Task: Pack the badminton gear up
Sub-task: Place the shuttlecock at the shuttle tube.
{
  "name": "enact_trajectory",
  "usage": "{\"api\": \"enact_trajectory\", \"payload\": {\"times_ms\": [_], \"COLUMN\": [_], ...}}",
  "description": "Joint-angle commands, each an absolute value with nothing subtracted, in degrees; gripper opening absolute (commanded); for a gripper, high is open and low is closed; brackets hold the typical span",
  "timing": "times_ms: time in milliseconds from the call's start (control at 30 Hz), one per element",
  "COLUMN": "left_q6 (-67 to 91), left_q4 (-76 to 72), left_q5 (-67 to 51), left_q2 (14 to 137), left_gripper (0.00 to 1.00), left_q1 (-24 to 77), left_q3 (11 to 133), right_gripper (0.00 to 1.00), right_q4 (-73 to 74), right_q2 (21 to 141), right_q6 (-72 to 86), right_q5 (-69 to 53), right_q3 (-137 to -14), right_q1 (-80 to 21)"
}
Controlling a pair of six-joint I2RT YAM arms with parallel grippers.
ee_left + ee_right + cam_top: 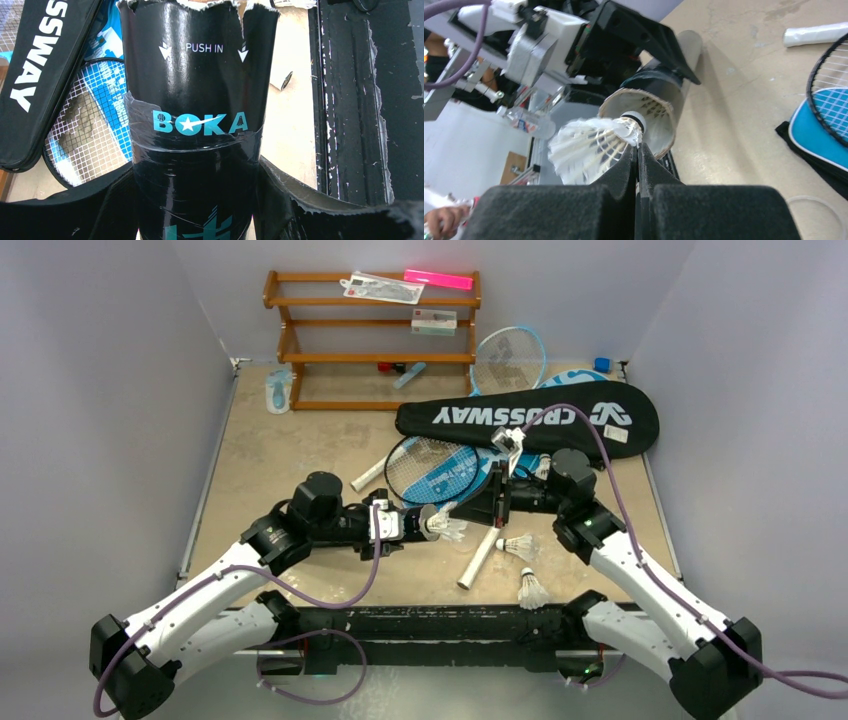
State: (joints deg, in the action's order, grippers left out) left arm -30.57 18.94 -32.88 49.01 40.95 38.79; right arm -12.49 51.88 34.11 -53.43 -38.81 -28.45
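With left pincer (414,523) clamps the long black tube (430,520) tilted over the table (300,450); with right pincer (470,517) pinches a white shuttlecock (447,528) at its mouth. From the left wrist, shows pads (310,200) pressed against both sides of the tube. From the right wrist, shows fingers (621,172) closed on the shuttlecock near its cork, at the tube's open rim.

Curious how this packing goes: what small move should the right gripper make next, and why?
Probably ease the shuttlecock into the black tube: the right gripper is shut on it, its cork sits at the tube's open mouth, and the left gripper holds the tube.
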Motion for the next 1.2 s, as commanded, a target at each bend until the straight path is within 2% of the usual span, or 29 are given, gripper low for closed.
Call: {"api": "enact_trajectory", "payload": {"times_ms": [0, 233, 333, 433, 633, 700, 933, 1033, 1167], "left_q6": [-29.7, -29.6, -29.2, -29.0, -28.6, -28.7, -28.3, -28.2, -28.5], "left_q4": [16.3, 16.0, 15.8, 15.4, 14.6, 14.3, 13.2, 12.2, 11.5], "left_q5": [-34.9, -34.3, -32.7, -32.0, -30.4, -31.0, -32.1, -33.5, -35.2], "left_q2": [48.3, 48.1, 47.9, 47.5, 46.6, 46.5, 45.3, 43.7, 42.8], "left_gripper": [0.54, 0.54, 0.54, 0.54, 0.54, 0.54, 0.53, 0.53, 0.53], "left_q1": [40.8, 40.8, 40.8, 40.8, 40.6, 40.6, 40.3, 40.2, 40.2], "left_q3": [40.3, 40.2, 40.1, 39.9, 39.5, 39.3, 39.2, 38.5, 38.1], "right_gripper": [0.00, 0.00, 0.04, 0.12, 0.41, 0.48, 0.51, 0.59, 0.62], "right_q4": [-16.4, -18.6, -18.7, -18.1, -17.2, -17.1, -16.8, -15.7, -11.4], "right_q2": [52.7, 54.1, 56.7, 58.4, 57.9, 58.0, 59.8, 58.2, 55.6], "right_q6": [32.0, 30.6, 29.5, 28.4, 27.4, 27.3, 27.4, 27.4, 27.6], "right_q5": [-44.0, -35.5, -34.5, -32.9, -29.8, -29.7, -29.4, -26.7, -23.4], "right_q3": [-39.5, -39.1, -40.0, -40.4, -38.9, -38.8, -38.7, -37.9, -37.4], "right_q1": [-30.9, -35.6, -37.9, -40.3, -42.0, -42.2, -43.1, -43.1, -43.0]}}
